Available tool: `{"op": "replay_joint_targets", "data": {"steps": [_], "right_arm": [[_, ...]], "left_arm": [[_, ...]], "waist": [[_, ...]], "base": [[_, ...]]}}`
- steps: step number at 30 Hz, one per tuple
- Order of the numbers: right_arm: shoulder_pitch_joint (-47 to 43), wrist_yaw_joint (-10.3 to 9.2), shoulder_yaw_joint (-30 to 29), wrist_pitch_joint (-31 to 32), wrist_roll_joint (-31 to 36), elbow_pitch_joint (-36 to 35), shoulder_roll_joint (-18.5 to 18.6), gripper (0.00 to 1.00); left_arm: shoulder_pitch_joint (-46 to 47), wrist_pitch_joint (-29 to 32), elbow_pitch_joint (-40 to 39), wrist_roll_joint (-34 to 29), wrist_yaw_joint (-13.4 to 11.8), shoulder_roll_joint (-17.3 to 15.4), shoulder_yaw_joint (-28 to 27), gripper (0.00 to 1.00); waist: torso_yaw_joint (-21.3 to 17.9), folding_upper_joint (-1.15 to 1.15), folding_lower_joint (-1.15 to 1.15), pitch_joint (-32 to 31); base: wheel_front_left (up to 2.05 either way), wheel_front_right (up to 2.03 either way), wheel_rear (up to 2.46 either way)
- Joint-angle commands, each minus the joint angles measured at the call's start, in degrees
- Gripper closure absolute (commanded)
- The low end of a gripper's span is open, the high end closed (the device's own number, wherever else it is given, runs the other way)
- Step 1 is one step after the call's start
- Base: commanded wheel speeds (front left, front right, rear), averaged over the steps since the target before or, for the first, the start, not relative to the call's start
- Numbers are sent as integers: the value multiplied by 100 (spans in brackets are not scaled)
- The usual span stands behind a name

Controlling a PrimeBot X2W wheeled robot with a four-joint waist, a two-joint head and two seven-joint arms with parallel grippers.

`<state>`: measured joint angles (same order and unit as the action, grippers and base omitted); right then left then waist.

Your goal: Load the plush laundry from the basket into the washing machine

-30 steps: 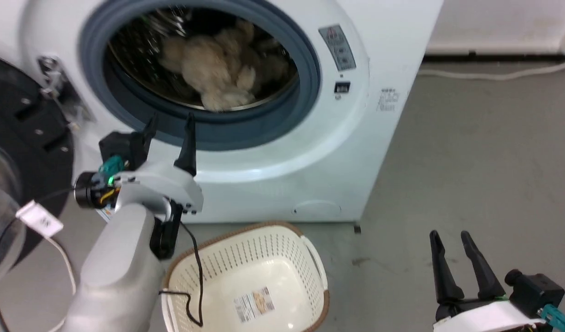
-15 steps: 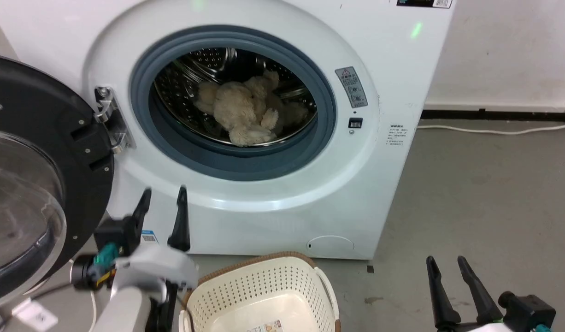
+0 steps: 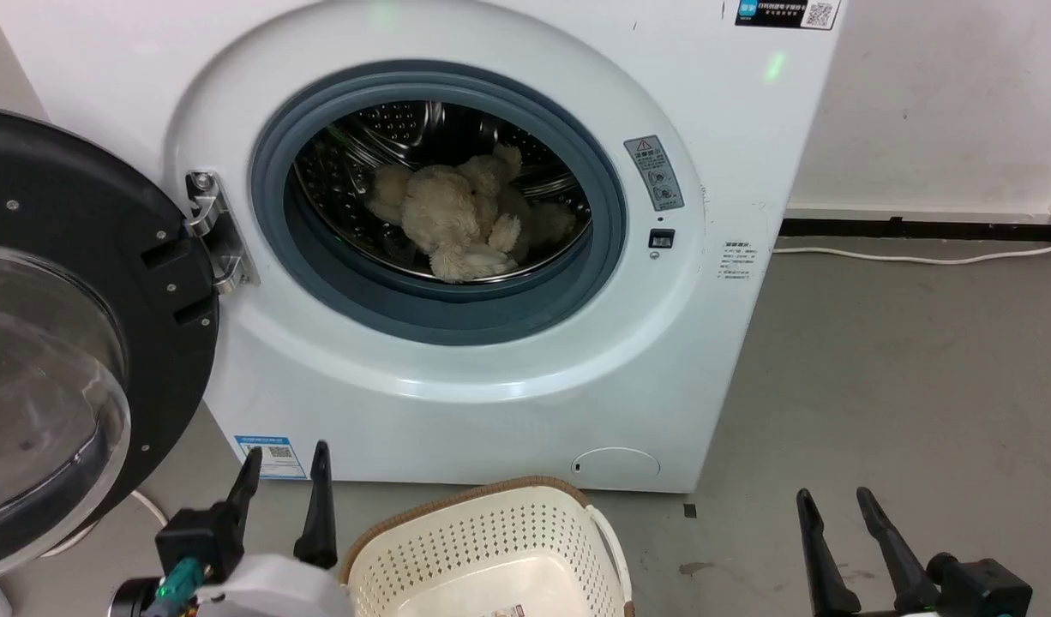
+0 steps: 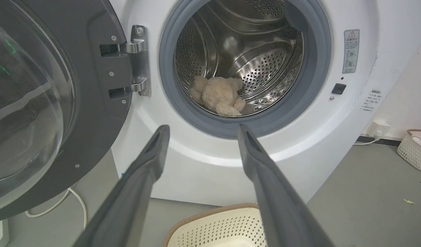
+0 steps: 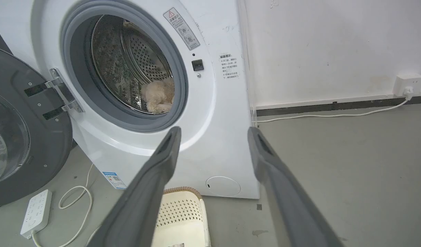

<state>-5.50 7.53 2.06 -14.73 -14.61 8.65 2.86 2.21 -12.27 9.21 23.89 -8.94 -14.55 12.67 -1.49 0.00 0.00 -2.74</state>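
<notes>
The plush laundry (image 3: pixel 457 227) lies in the drum (image 3: pixel 388 128) of the washing machine (image 3: pixel 491 411), its round door (image 3: pixel 88 214) swung open at the left, while the basket (image 3: pixel 491 536) sits on the floor (image 3: pixel 877 360) before it between the left hand (image 3: pixel 287 448) and right hand (image 3: pixel 832 492), both spread wide, holding nothing.

I'm looking at a grey floor (image 3: pixel 903 377) where a white power strip (image 5: pixel 36 213) is lying flat, its white cord (image 5: pixel 76 187) looping beside it. A white cable (image 5: pixel 334 115) is running along the black baseboard (image 3: pixel 920 228) to a wall socket (image 5: pixel 408 84) on the white wall (image 5: pixel 334 44). A small second basket (image 4: pixel 414 151) is sitting by the wall, holding something colourful I can't make out.
</notes>
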Motion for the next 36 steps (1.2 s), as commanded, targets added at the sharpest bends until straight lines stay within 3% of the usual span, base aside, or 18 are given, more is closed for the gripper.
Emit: {"op": "replay_joint_targets", "data": {"steps": [1,15,34,35,36], "right_arm": [[-69,-4,-20,3,32,-31,1,0],[-227,-4,-266,145,515,-134,1,0],[-289,-4,-250,256,524,-237,1,0],[-288,-4,-248,259,521,-240,1,100],[-224,0,-258,252,510,-199,0,100]], "left_arm": [[-97,25,-58,9,-31,-32,-4,0],[-548,226,-301,53,-157,-125,62,0],[-433,115,-154,33,-177,-193,127,0],[-421,107,-152,27,-170,-197,137,100],[-453,165,-164,39,-166,-167,131,100]], "waist": [[1,0,0,0],[1,0,0,-26],[23,0,0,-32],[24,0,0,-31],[24,0,0,-31]], "base": [[0,0,0],[0,0,0],[0,0,0],[0,0,0],[0,0,0]]}}
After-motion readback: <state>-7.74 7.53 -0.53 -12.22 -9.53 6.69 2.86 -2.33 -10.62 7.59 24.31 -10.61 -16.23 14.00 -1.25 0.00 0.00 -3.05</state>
